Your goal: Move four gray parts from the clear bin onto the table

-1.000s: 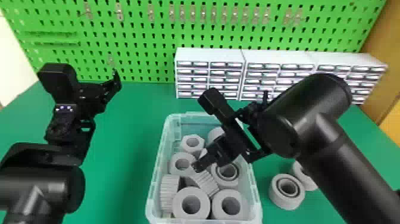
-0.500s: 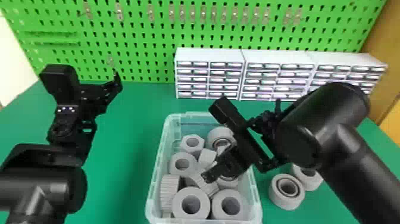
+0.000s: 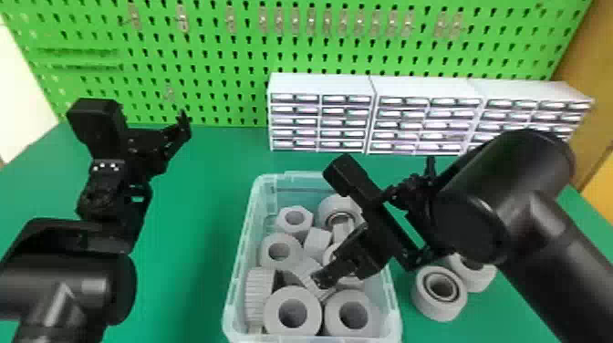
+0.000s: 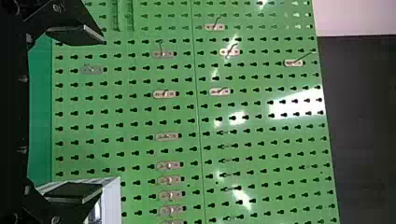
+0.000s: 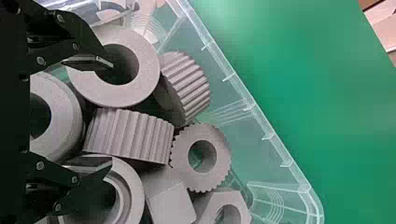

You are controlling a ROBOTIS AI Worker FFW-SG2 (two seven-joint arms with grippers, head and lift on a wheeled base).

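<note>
Head view, clear bin (image 3: 231,292): on the table (image 3: 196,255), in front of the white drawer cabinets (image 3: 321,84), holding a load of gray parts
Gray parts at the bin's front: a big plain ring (image 3: 273,312) left of center, another plain ring (image 3: 335,314) near the right corner
Gray parts at the bin's left wall: a ribbed wheel (image 3: 258,294) near the front corner, a toothed ring (image 3: 267,251) farther back
Gray parts at the bin's back: a six-sided part (image 3: 283,223) toward the left corner, a ring with an inner rim (image 3: 326,210) toward the right corner
Gray parts on the table: two rings (image 3: 424,298), close together just outside the bin's right wall
Right gripper (image 3: 342,269): pointing down over the bin
Left gripper (image 3: 159,141): above the table's left part, well apart from the bin
Left wrist view, left gripper (image 4: 102,114): fingers spread wide, nothing between them; green pegboard (image 4: 252,140) beyond
Right wrist view, right gripper (image 5: 112,113): fingers well apart, gripping nothing; one over the big plain ring, the other over a rimmed ring (image 5: 133,198)
Part between those two rings: a ribbed gray part (image 5: 128,135) lying on its side; whether the fingers touch any part, cannot tell
</note>
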